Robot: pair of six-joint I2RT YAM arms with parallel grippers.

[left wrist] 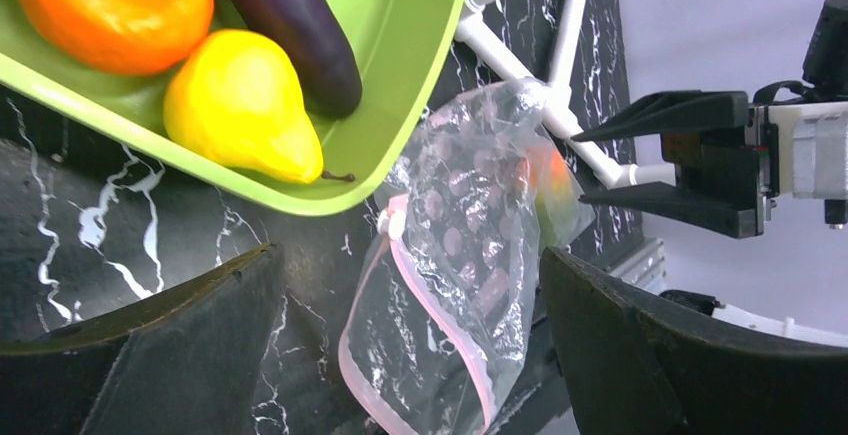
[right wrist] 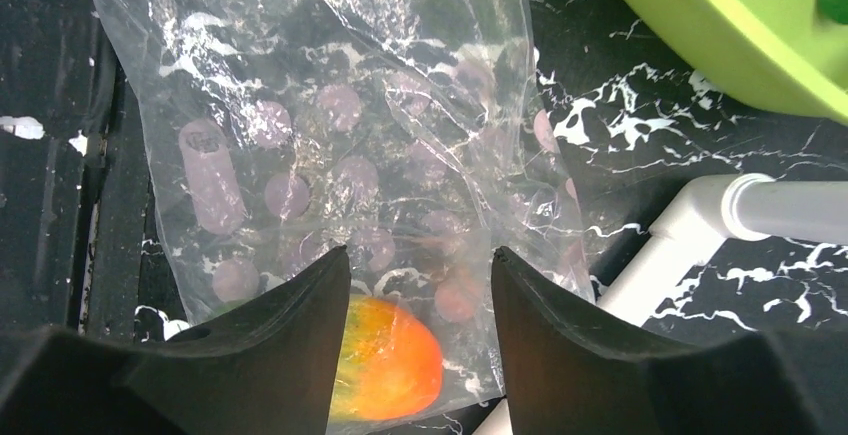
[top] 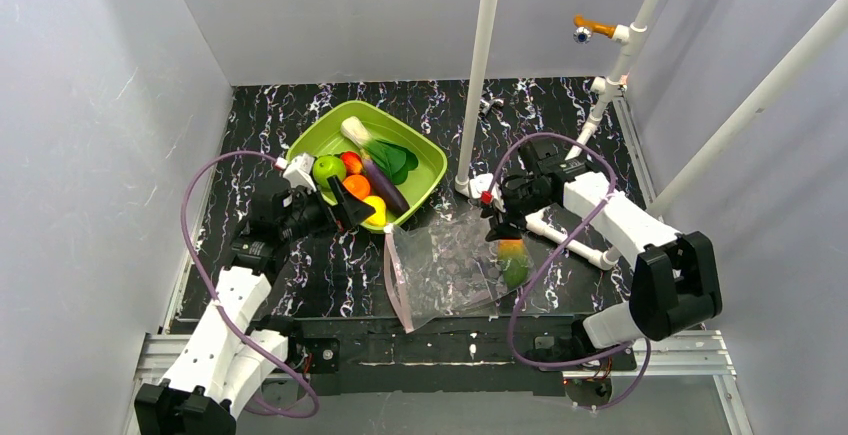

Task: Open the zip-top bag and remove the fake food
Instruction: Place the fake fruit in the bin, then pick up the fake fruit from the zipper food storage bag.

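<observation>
Right tool (right wrist: 420, 255) hangs spread and empty over the zip-top bag (top: 450, 265), lying on the tabletop (top: 330, 265) just beside the green tray (top: 425, 160), probably to straddle the one orange-green fruit (right wrist: 385, 360) inside. Left tool (left wrist: 408, 253), spread wide, hovers empty at the tray's rim

Zip-top bag (top: 450, 265): clear, crinkly; pink zip strip (top: 395, 280) on its left edge, lips parted; lying on tabletop (top: 300, 275) just beside lime-green tray (top: 440, 160).
Fake food: orange-green fruit (top: 513, 260) inside bag's right end; green apple (top: 328, 168), orange (top: 356, 186), yellow fruit (top: 375, 207), eggplant (top: 385, 185), leafy green (top: 390, 158) in tray.
</observation>
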